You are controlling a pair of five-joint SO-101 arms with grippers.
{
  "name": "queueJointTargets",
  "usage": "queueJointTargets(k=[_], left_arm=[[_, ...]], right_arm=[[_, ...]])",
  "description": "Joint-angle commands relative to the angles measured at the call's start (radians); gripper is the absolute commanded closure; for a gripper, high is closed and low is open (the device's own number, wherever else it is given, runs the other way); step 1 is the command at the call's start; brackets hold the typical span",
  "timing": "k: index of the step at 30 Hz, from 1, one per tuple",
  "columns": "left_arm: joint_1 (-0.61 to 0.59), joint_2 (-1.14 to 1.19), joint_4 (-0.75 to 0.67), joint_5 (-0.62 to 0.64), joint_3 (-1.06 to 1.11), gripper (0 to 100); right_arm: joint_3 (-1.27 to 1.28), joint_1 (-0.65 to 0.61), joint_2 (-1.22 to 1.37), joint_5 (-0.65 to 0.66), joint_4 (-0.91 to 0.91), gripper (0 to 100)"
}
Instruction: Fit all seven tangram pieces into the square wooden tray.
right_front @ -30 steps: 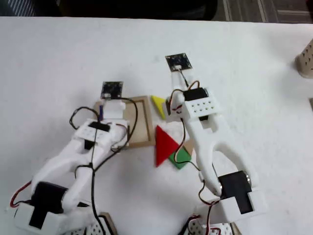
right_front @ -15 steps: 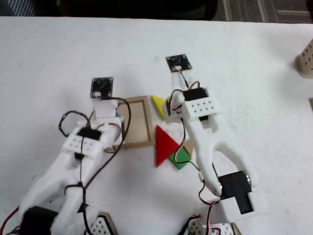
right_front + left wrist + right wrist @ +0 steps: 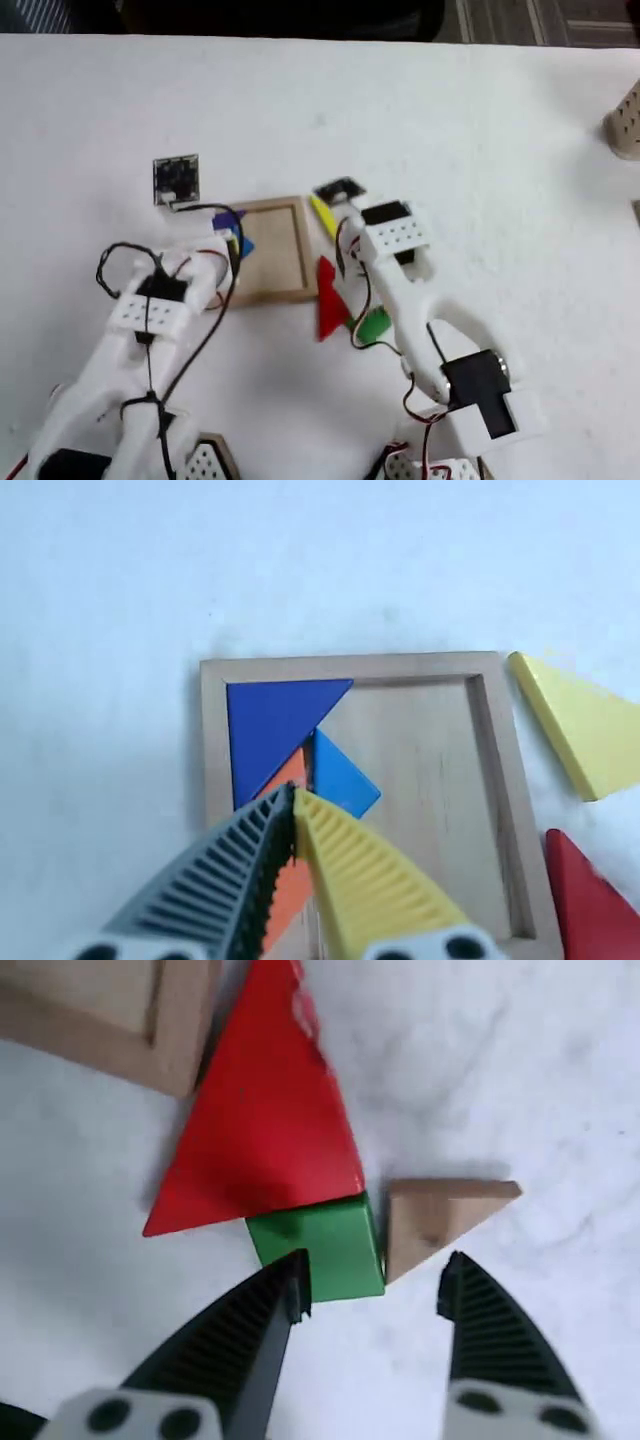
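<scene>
Right gripper, spread wide, is hovering over the green square lying at four o'clock of the tray, and should be centring to miss the tan triangle, while the left gripper, pressed together, is sitting over the orange piece inside.

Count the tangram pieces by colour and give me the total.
Blue: 2, a dark blue wooden triangle and a lighter blue wooden piece
Orange wooden piece: 1
Yellow wooden triangle: 1
Red wooden triangle: 1
Green wooden block: 1
Plain unpainted wooden triangle: 1
Total: 7
</scene>
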Motion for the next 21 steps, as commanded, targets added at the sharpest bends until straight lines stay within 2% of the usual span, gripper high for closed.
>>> queueJointTargets(k=[1,9,14,18,21], left_arm=[[-0.010,0.039,-0.032,-0.011,-0.054,98],[-0.045,0.128,-0.026,-0.011,-0.115,98],[-0.047,0.130,-0.026,-0.011,-0.115,98],[-0.047,0.131,-0.026,-0.011,-0.115,98],[-0.048,0.131,-0.026,-0.011,-0.115,98]], right_arm=[[0.043,-0.030,-0.035,0.071,-0.008,75.7],[0.115,-0.051,-0.145,0.081,-0.019,77.6],[0.224,-0.091,-0.254,0.077,-0.113,77.5],[0.236,-0.090,-0.237,0.074,-0.174,77.6],[0.232,-0.091,-0.177,0.015,-0.222,77.6]])
